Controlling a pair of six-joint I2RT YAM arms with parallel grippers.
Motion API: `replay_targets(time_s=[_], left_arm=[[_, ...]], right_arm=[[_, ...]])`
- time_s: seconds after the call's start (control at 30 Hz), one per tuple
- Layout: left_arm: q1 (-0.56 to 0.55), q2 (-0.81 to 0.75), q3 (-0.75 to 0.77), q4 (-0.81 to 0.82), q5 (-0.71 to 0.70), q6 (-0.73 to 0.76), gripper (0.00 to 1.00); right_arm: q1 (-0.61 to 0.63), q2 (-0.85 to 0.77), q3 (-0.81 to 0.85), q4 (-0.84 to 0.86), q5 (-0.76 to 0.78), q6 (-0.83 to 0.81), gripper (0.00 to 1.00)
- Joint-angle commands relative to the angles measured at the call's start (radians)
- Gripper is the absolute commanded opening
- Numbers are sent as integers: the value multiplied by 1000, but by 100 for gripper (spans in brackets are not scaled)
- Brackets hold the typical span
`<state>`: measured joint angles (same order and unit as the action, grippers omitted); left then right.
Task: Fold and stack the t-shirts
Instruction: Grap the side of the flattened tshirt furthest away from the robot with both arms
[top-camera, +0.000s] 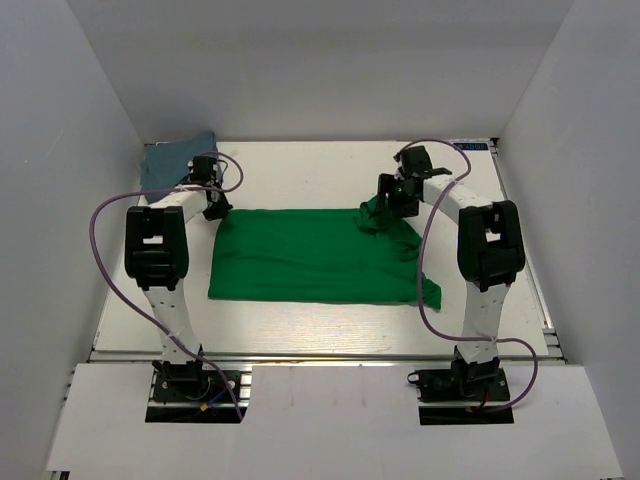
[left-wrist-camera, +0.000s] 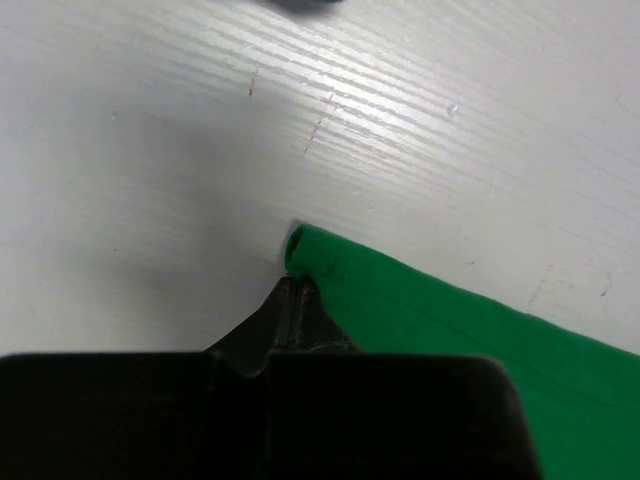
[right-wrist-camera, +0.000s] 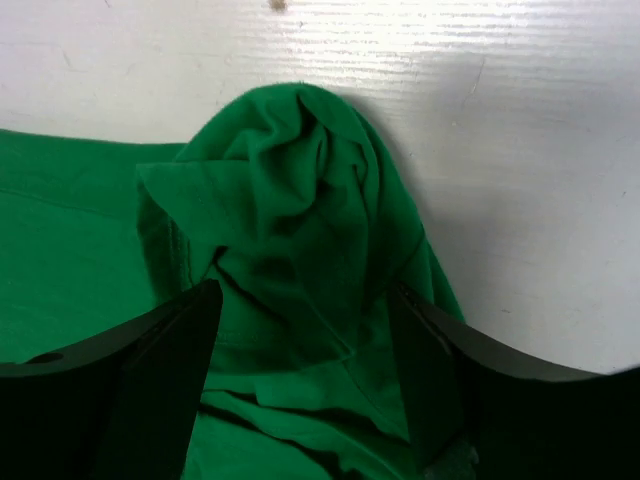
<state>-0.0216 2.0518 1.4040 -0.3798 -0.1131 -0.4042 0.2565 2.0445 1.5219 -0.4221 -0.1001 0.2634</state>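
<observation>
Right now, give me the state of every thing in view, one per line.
green t-shirt: laid out flat, right end bunched up
grey-blue t-shirt: lying far left, untouched
left claw: shut on the green t-shirt's corner
right claw: open, straddling the bunched end

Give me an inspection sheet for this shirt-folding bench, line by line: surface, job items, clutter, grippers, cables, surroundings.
Surface: white table, faint grain lines and scuffs.
Job's things: green t-shirt spread mid-table, its far right part bunched; grey-blue t-shirt lies in the far left corner.
Clutter: nothing seen.
Grippers: left gripper shut on the green t-shirt's far left corner; right gripper open, fingers astride the bunched cloth.
Cables: purple cables loop loosely beside each arm.
Surroundings: white walls on three sides.
</observation>
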Motion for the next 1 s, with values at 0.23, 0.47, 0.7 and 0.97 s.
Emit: replay_targets(time_s=[0.23,0.47,0.7,0.97], left_arm=[[0,-50,-89,67,56,19,0],[0,-61,-80,65,56,19,0],[0,-70,-80,74,66,28,0],[0,-88,-89,74,66,28,0]], right_arm=[[0,-7,34,42,-43,-9,58],[0,39,73,32,-15,-4,44],[0,85,132,-12,40,-4,36],[7,29,35,15,14,0,0]])
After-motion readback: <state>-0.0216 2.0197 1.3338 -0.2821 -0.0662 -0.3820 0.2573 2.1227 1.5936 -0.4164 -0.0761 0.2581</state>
